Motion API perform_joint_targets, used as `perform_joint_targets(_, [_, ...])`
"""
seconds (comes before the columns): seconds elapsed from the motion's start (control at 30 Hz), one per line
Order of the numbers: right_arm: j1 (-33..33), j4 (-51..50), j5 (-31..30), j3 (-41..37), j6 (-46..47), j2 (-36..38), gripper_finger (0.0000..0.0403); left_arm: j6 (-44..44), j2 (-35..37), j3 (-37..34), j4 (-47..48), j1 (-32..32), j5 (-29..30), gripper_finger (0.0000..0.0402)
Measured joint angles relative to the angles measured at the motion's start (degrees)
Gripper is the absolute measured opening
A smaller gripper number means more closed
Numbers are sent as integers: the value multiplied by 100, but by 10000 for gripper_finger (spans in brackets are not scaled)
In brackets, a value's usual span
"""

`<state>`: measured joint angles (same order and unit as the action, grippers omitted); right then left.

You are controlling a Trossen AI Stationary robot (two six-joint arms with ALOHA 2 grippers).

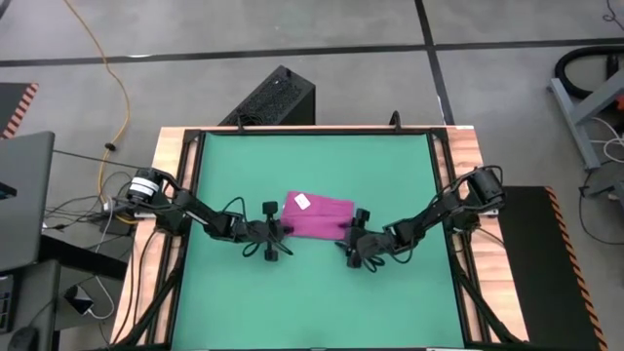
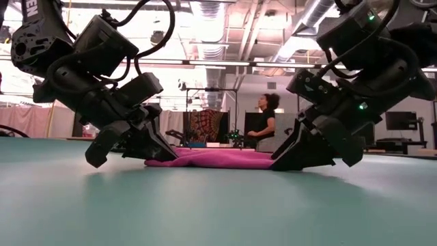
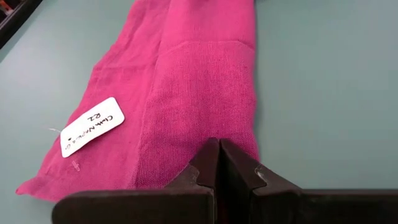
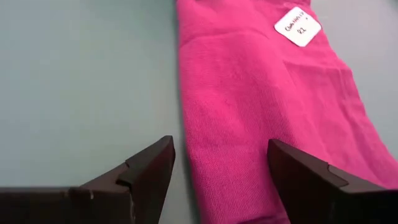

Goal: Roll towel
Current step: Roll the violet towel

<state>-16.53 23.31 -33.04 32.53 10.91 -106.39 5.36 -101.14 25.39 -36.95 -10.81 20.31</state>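
Observation:
The magenta-pink towel (image 1: 318, 216) lies folded into a flat strip in the middle of the green mat (image 1: 244, 166), its white tag (image 1: 301, 202) on top near its far left corner. My left gripper (image 1: 277, 233) is low at the towel's left end, fingers shut (image 3: 219, 163). My right gripper (image 1: 354, 241) is low at the towel's right end and open (image 4: 221, 171). One of its fingers (image 4: 152, 169) is over the bare mat and the other (image 4: 298, 174) over the towel, with the towel's near long edge (image 4: 185, 124) between them. Whether that finger touches the cloth, I cannot tell. My left gripper's shut fingers meet on the towel's left end edge (image 3: 239, 144), close to its near corner. They come slanting down from the table's left. The fingers hide how many layers they have. The towel lies flat on the mat (image 2: 218, 160).
The mat is framed by black rails (image 1: 180, 175). A black box (image 1: 273, 97) stands beyond the far edge. In the low view a person (image 2: 265, 116) stands in the room behind the table. Bare mat lies on the near and far sides of the towel.

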Motion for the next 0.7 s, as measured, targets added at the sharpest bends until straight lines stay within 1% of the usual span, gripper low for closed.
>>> perform_joint_targets(0.2, [13, -9, 9, -39, 522, 0, 282, -31, 0, -2, 9, -2, -13, 0])
perform_joint_targets(0.3, [13, -17, 9, -39, 725, 0, 263, -47, 2, -4, 9, -2, -17, 0])
perform_joint_targets(0.4, [15, -58, -4, -39, 890, -2, 225, -54, 86, -7, 36, -27, -130, 0])
perform_joint_targets(0.53, [15, -144, -81, -39, 1029, -2, 156, 37, 481, 42, 66, -194, -364, 0])
perform_joint_targets(0.6, [13, -187, -148, -39, 1039, -2, 116, 272, 758, 62, 138, -320, -347, 0])
perform_joint_targets(0.7, [13, -210, -217, -41, 1041, -2, 58, 632, 1167, 107, 36, -389, -174, 0])
